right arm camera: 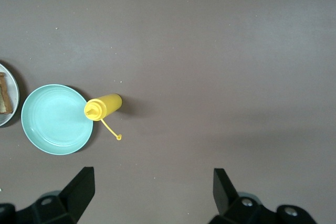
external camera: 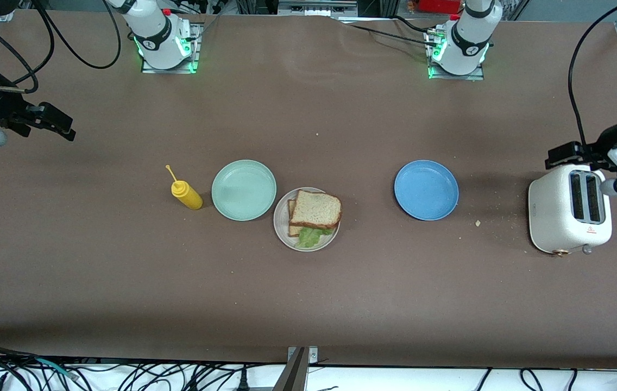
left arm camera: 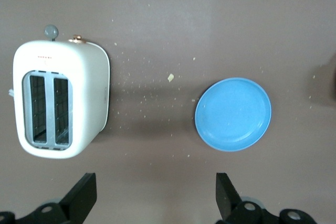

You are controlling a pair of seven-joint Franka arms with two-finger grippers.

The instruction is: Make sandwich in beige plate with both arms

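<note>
The sandwich lies on the beige plate at the middle of the table: a tan bread slice on top, a second slice under it, and green lettuce sticking out at the edge nearer the front camera. My left gripper hangs open over the toaster at the left arm's end, with nothing between its fingers. My right gripper hangs open over bare table at the right arm's end, fingers wide apart and empty. The right wrist view catches the plate's rim and a bit of the sandwich.
A mint-green plate touches the beige plate, and a yellow squeeze bottle stands beside it toward the right arm's end. Toward the left arm's end sit an empty blue plate and a white toaster, with crumbs between them.
</note>
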